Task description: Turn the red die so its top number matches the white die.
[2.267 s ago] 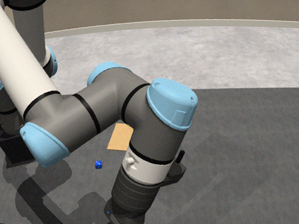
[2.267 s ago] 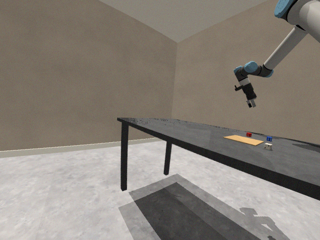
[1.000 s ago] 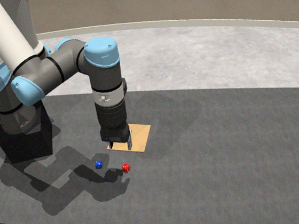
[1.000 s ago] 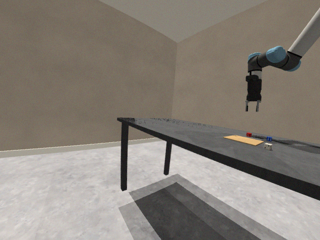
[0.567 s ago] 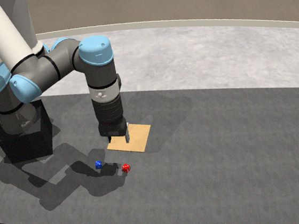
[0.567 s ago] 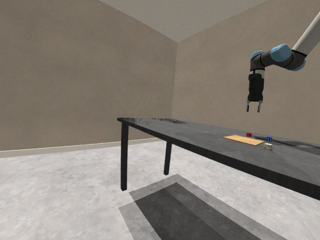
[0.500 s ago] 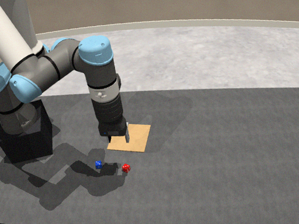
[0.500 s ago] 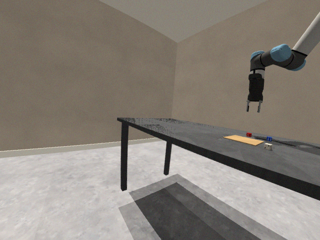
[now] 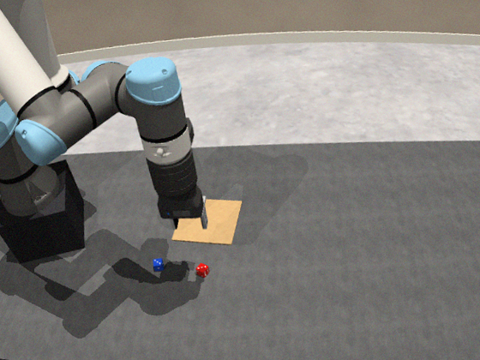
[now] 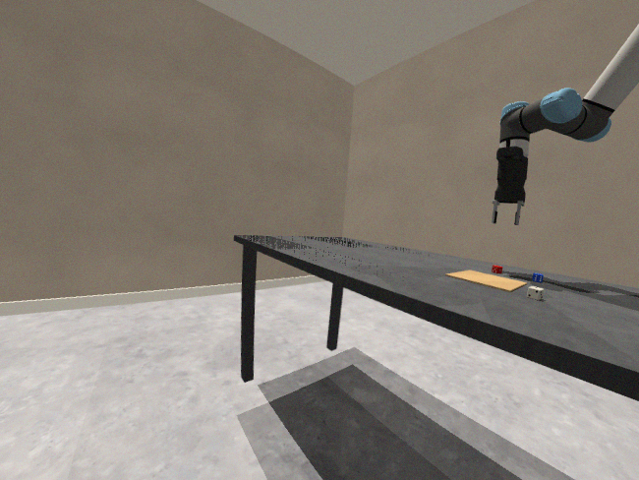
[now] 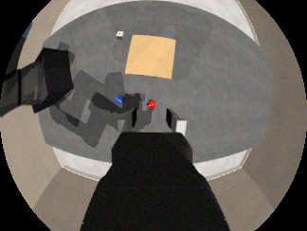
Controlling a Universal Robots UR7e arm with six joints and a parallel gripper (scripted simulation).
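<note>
The red die [image 9: 202, 270] [image 10: 496, 270] [image 11: 152, 104] lies on the bare table, off the mat, on the side nearer the top camera. The tan mat [image 9: 224, 234] [image 10: 485, 280] [image 11: 151, 57] lies flat. The white die [image 10: 535, 293] [image 11: 119, 34] lies beside the mat; its top seems to show one pip in the wrist view, and the arm hides it in the top view. The blue die [image 9: 158, 264] [image 10: 538, 277] [image 11: 118, 99] lies on the table near the red die. My gripper [image 9: 189, 225] [image 10: 505, 222] [image 11: 151, 114] is open and empty, pointing down high above the table. The red die's top number is too small to read surely.
The robot's black base block [image 9: 51, 232] stands at the left of the table in the top view. The arm's shadow falls on the table [image 9: 353, 250] around the blue die and close to the red die. The table's front edge runs below them.
</note>
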